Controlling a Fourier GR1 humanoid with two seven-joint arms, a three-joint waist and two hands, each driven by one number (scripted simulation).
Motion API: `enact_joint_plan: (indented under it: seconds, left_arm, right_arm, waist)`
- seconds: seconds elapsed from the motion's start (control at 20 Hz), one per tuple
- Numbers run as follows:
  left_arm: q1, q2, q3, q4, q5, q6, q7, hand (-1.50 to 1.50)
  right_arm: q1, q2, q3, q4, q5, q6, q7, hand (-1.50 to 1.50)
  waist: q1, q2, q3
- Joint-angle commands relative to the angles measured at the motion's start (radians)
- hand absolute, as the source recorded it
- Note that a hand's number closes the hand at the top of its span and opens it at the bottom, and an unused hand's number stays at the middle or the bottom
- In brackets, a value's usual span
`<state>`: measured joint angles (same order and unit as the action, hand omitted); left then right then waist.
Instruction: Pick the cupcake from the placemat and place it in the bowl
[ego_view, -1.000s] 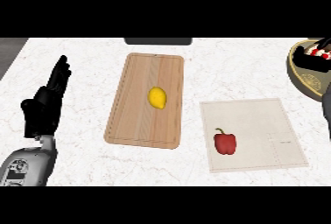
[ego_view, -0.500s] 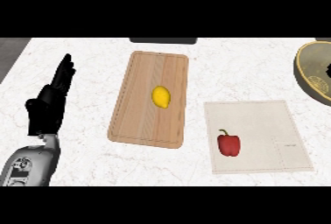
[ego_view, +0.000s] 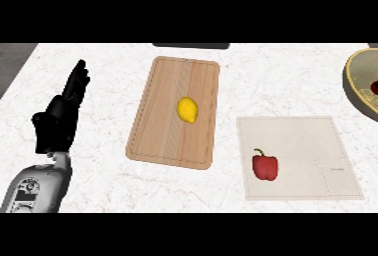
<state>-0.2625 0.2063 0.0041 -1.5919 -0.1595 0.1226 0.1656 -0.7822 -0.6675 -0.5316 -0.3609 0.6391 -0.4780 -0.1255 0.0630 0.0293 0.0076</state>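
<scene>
No cupcake shows on the placemat (ego_view: 299, 157); what lies there is one red bell pepper (ego_view: 265, 166), in the mat's lower left part. The task's thing cannot be found in the head view, unless the small dark red shape inside the bowl (ego_view: 359, 80), cut by the right edge, is part of it (too little shows to tell). A second ago more of that bowl's inside showed, with something red and white in it; since then everything has slid to the right in the view, so the bowl is now mostly cut off while the pepper and mat sit as they did relative to each other. That suggests the view is turning, not that anything on the surface (ego_view: 103, 190) has been handled, and the placing may already be done.

By count: one placemat, one pepper, one bowl up and right of the mat, one wooden cutting board (ego_view: 177, 112) just left of the mat, and one lemon (ego_view: 188, 109) on it. One hand shows, the left hand (ego_view: 62, 117), well left of the board, fingers straight and upward, holding nothing. The right hand is out of view.
</scene>
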Motion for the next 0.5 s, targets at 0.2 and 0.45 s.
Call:
enact_joint_plan:
  seconds: [0.2, 0.45]
  left_arm:
    - [-0.004, 0.001, 0.002, 0.006, 0.0, -0.007, -0.005, 0.0]
    - [-0.019, 0.013, 0.026, 0.006, 0.023, -0.023, 0.007, 0.0]
  right_arm:
    - [-0.016, 0.003, -0.122, 0.069, -0.141, 0.083, -0.247, -1.5]
    - [-0.003, -0.076, -0.2, 0.099, -0.214, 0.133, -0.324, -1.5]
  waist:
    - [0.002, 0.003, 0.001]
    - [-0.011, -0.003, 0.0]
